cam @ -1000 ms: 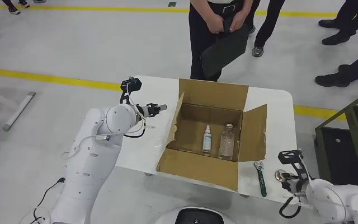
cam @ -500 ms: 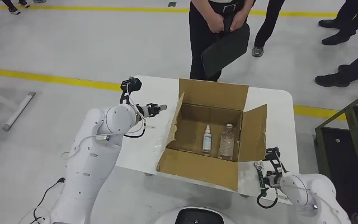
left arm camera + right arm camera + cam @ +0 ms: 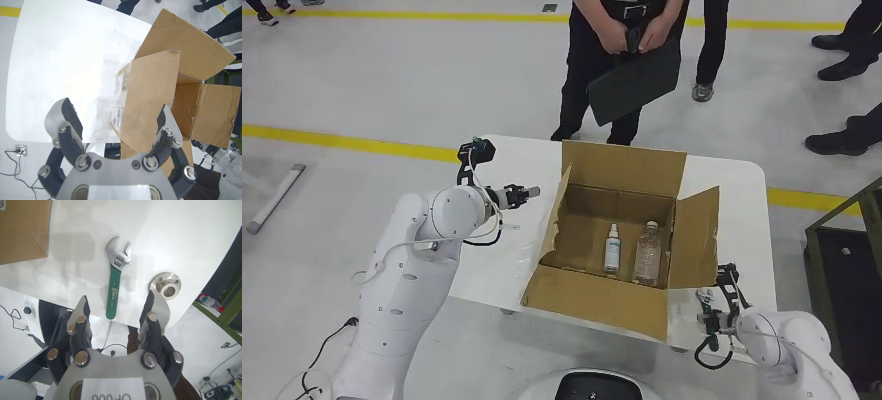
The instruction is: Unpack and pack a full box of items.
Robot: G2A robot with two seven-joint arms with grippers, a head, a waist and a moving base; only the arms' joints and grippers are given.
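- Green-handled steel adjustable wrench (image 3: 114, 281) lies on the white table (image 3: 170, 237) just ahead of the right gripper (image 3: 117, 296), whose fingers are spread and empty.
- Its handle end is nearest, long axis running away.
- Left gripper (image 3: 114, 103), also spread, is well apart.

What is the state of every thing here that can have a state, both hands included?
cardboard box, open, flaps spread.
spray bottle, inside the box; lying or standing unclear.
clear bottle, inside the box, beside the spray bottle.
wrench, flat on the table, jaws partly open.
metal flange, on the table, hub up.
left hand, open, empty.
right hand, open, empty, above the wrench.
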